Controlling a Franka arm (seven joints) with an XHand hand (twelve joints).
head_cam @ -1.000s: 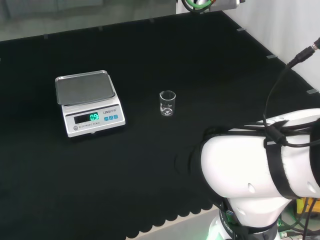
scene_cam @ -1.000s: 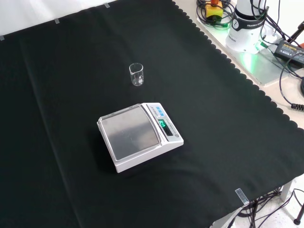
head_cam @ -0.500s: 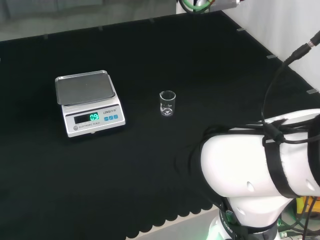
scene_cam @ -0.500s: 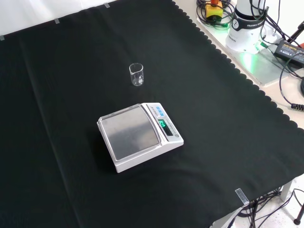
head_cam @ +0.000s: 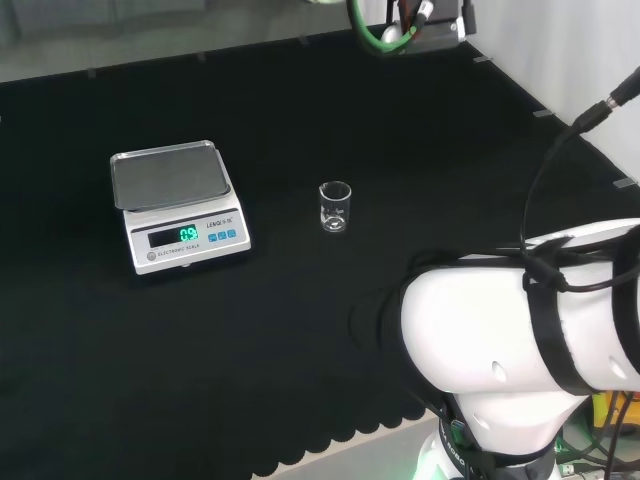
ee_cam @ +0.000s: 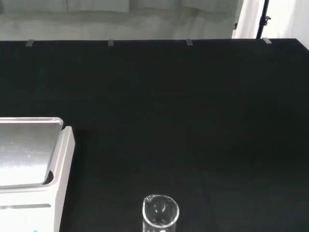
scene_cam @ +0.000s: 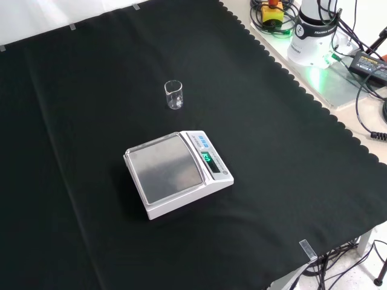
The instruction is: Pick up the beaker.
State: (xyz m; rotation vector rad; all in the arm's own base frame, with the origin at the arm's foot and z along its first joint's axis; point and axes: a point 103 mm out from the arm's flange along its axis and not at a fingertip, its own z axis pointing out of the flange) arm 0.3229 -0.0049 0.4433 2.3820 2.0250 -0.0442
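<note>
A small clear glass beaker [head_cam: 335,206] stands upright and alone on the black cloth of the bench [head_cam: 300,110], near the middle of the cloth in the head view, with nothing touching it. It looks empty, and its pouring lip shows at the rim in the wrist view [ee_cam: 160,217]. In the head view a white electronic scale [head_cam: 178,205] with a bare metal pan sits well apart to the beaker's left, its lit green display facing the near edge of the cloth. In the front view the beaker [scene_cam: 173,95] stands farther off than the scale [scene_cam: 178,173], slightly to the left of the scale's display end, with a strip of bare cloth between them. The arm's large white link [head_cam: 520,350] fills the lower right of the head view, wrapped with black cables. Whether the fingers are apart or together cannot be told from these views. The arm's base [scene_cam: 317,33] stands beyond the scalloped far right edge of the cloth in the front view.
</note>
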